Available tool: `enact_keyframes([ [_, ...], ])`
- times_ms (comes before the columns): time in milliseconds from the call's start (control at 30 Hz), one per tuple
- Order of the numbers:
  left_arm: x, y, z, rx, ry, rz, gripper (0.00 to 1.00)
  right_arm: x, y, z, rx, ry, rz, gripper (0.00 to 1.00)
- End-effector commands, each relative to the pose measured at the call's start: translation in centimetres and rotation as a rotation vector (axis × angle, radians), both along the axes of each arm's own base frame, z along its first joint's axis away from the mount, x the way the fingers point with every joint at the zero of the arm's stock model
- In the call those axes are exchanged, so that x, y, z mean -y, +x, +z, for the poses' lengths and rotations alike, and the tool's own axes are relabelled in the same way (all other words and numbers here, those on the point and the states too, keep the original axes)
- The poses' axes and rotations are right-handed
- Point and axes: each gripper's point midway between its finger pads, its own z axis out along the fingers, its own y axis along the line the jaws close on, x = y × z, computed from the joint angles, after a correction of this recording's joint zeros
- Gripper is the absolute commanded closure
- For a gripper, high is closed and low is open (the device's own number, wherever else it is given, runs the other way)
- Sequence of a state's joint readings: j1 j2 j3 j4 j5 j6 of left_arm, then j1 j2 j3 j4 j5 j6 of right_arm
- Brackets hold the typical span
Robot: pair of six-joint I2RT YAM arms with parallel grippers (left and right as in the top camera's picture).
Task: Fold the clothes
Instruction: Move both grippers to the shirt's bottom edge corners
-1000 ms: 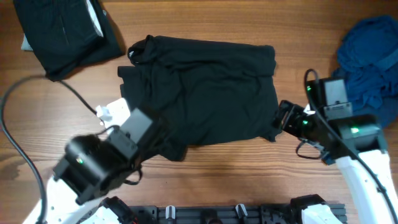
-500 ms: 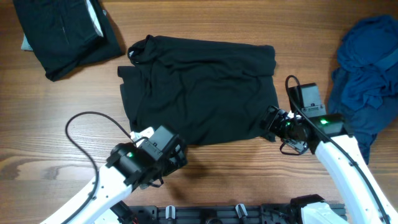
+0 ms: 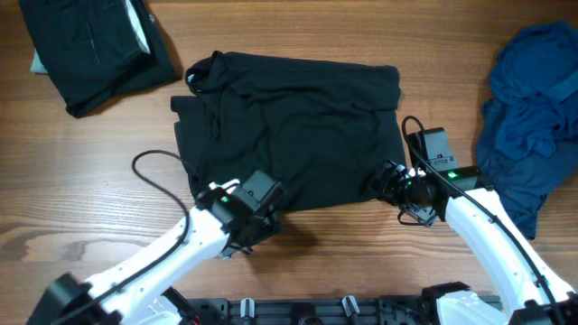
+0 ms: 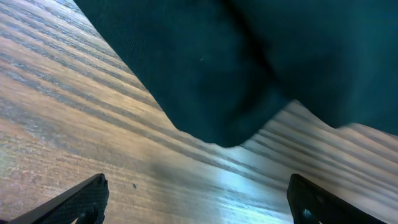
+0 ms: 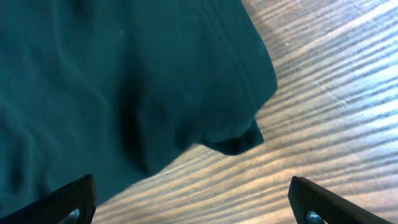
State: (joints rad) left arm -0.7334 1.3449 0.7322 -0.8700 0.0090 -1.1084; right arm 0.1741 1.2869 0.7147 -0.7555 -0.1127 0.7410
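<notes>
Overhead shows the black shirt (image 3: 289, 131) spread flat mid-worktop (image 3: 298, 27), long axis running left to right; its near hem lies just ahead of both arms; the left gripper (image 3: 264, 209) is at the near-left corner, the right gripper (image 3: 386, 178) at the near-right, about equally close; the left fingers (image 4: 84, 196) and right fingers (image 5: 68, 199) stand wide apart, holding nothing; a folded black garment (image 3: 90, 50) lies far left and a blue pile (image 3: 533, 108) far right, both clear of the corners.

Wooden table (image 3: 90, 181): black shirt (image 3: 289, 126), folded black garment (image 3: 90, 50), blue heap (image 3: 533, 108).
</notes>
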Motion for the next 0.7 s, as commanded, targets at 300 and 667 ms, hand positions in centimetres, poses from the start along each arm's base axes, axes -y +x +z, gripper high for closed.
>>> enact_keyframes([
  [300,0.6,1.1,-1.0,0.03,0.014,-0.062,0.11,-0.4,0.5,-1.0,-0.015,0.011,0.015,0.03],
  [667,-1.1,2.1,-1.7,0.05,0.047,-0.038,0.15,-0.5,0.9,-1.3,-0.011,0.011,0.015,0.04],
])
